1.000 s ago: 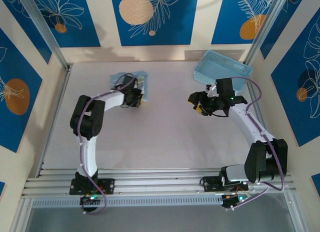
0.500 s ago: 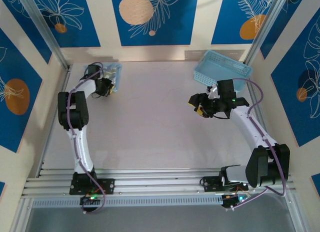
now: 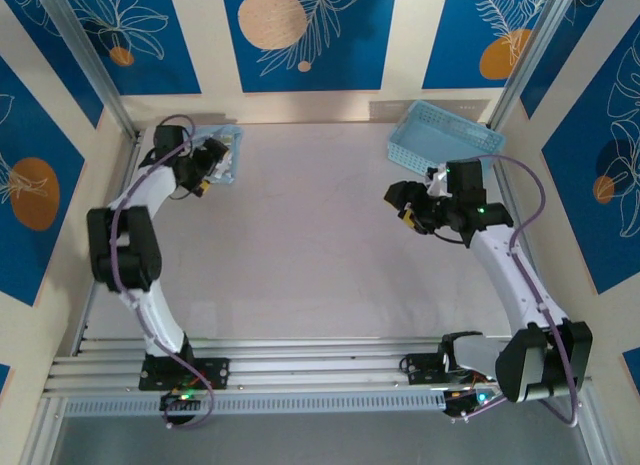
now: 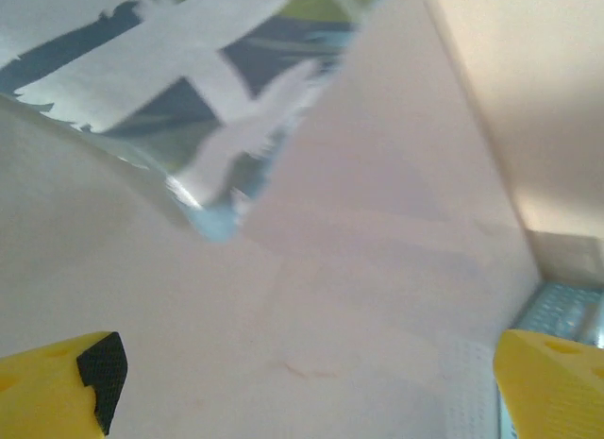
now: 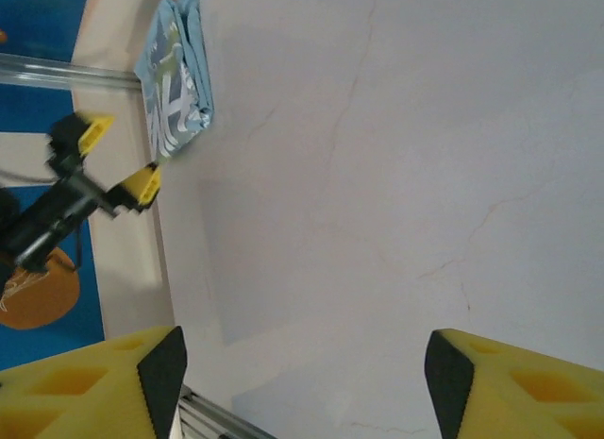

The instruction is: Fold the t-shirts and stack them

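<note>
A folded light-blue t-shirt (image 3: 227, 151) with white lettering lies in the back left corner of the table. My left gripper (image 3: 205, 167) hovers just beside its near edge, jaws wide apart and holding nothing. In the left wrist view the t-shirt (image 4: 189, 90) fills the upper left, and bare table shows between the yellow fingertips (image 4: 57, 392) of the left gripper (image 4: 316, 392). My right gripper (image 3: 410, 205) hangs open over the right half of the table. The right wrist view has the t-shirt (image 5: 175, 75) far off at upper left, the left gripper (image 5: 118, 154) next to it, and the right gripper (image 5: 302, 382) with nothing in it.
A light-blue lattice basket (image 3: 445, 135) stands at the back right, just behind my right gripper, and shows as a corner of basket (image 4: 566, 312) at the left wrist view's right edge. A metal rail (image 3: 300, 370) runs along the near edge. Walls close in the sides.
My left arm carried the folded t-shirt from the back middle to the back left corner, then opened its jaws and let go. The right gripper opened wider and drifted slightly right.
</note>
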